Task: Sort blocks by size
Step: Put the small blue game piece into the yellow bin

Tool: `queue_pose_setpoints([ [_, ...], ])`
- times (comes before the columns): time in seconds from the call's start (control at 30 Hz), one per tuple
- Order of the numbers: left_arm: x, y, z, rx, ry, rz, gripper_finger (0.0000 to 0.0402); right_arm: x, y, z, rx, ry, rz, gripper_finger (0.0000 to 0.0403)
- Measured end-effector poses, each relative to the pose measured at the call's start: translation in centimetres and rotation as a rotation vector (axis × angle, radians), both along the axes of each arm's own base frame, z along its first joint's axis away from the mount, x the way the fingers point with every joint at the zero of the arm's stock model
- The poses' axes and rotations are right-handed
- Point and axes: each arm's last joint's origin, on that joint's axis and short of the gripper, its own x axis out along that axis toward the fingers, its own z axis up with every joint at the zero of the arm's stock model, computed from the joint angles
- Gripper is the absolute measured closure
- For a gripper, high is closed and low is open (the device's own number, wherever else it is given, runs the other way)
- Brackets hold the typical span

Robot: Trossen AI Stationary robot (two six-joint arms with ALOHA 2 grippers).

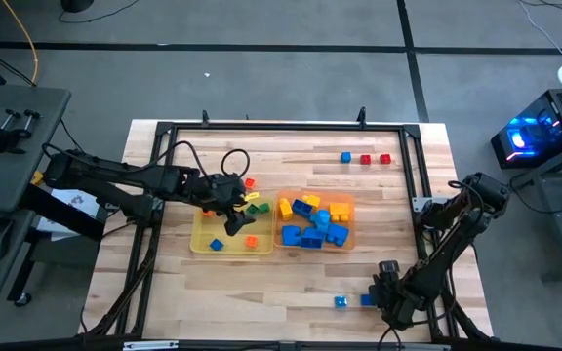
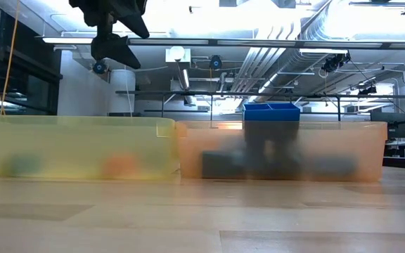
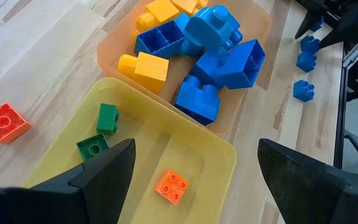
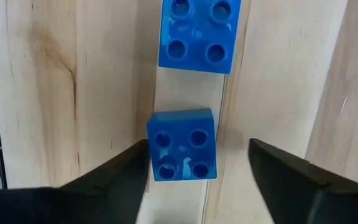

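Note:
My left gripper (image 1: 232,216) hangs open and empty above the yellow tray (image 1: 203,226). In the left wrist view (image 3: 194,155) the tray below it holds two tiny green blocks (image 3: 98,130) and a tiny orange one (image 3: 171,185). The orange tray (image 1: 283,229) beside it holds larger blue and yellow blocks (image 3: 216,56). My right gripper (image 1: 379,291) is low at the near right, open. Its fingers stand on either side of a tiny blue block (image 4: 182,144) lying studs-up on the table. A second blue block (image 4: 197,34) lies just beyond it. My right gripper points down over the blue block. One finger (image 4: 132,165) lies right beside the block's side (image 4: 150,149), and I cannot tell whether it touches. The other finger stands apart from the block.
A tiny orange block (image 3: 4,121) lies on the table beside the yellow tray. One blue block and two red blocks (image 1: 366,159) sit in a row at the far right. A black frame (image 1: 261,127) runs round the table's edge.

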Motion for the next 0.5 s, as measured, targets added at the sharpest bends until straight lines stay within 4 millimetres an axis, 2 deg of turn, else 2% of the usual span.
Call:
queue_pose_setpoints([
  [0.23, 0.0, 0.0, 0.0, 0.000, 0.000, 0.000, 0.0077, 0.0, 0.0, 0.0, 0.005, 0.006, 0.015, 0.0271],
  [0.4, 0.0, 0.0, 0.1, 0.004, -0.002, -0.023, 0.0077, 0.3, -0.1, 0.3, -0.001, 0.023, -0.020, 0.0271],
  [0.5, -0.5, 0.0, 0.9, -0.016, -0.033, -0.076, 0.0077, 0.7, -0.3, 2.0, -0.025, 0.035, -0.021, 0.0271],
])
